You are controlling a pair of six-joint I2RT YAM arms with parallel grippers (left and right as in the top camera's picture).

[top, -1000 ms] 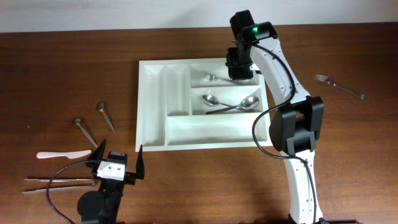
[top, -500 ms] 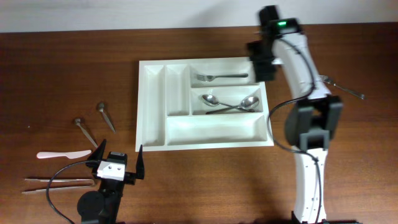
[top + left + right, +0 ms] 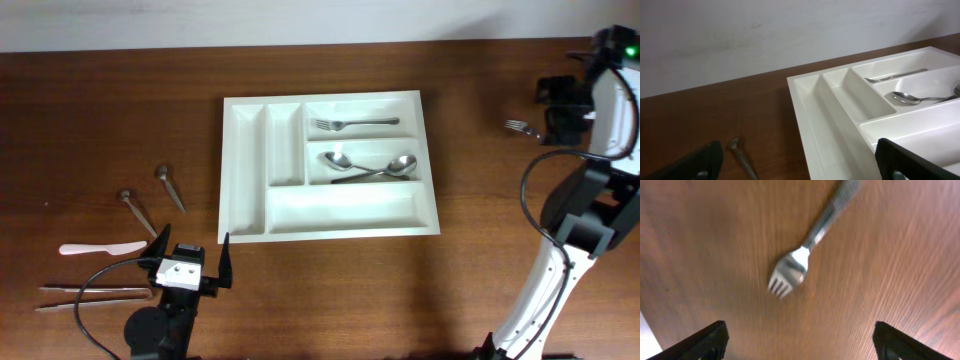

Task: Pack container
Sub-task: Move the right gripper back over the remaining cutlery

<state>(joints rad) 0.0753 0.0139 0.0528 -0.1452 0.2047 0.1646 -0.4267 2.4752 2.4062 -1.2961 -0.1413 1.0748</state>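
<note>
The container (image 3: 340, 208) is a white compartment tray at the table's middle. A fork (image 3: 352, 123) lies in its top long compartment and two spoons (image 3: 370, 167) in the one below. My right gripper (image 3: 555, 110) hovers open at the far right over a second fork (image 3: 518, 126) on the wood. In the right wrist view that fork (image 3: 805, 262) lies ahead of the open gripper (image 3: 800, 342), untouched. My left gripper (image 3: 190, 258) stands open near the front edge, left of the tray. Its wrist view shows the container (image 3: 840, 115) between the fingers of the empty gripper (image 3: 805, 167).
Left of the tray lie two short metal utensils (image 3: 170, 186) (image 3: 137, 211), a pale pink knife (image 3: 100, 247) and thin sticks (image 3: 90, 293). One of the utensils (image 3: 742, 157) shows in the left wrist view. A white wall runs behind the table.
My right gripper opened over the tray's top compartment, left the fork there, and swung right to above the loose fork. The left arm has not moved.
</note>
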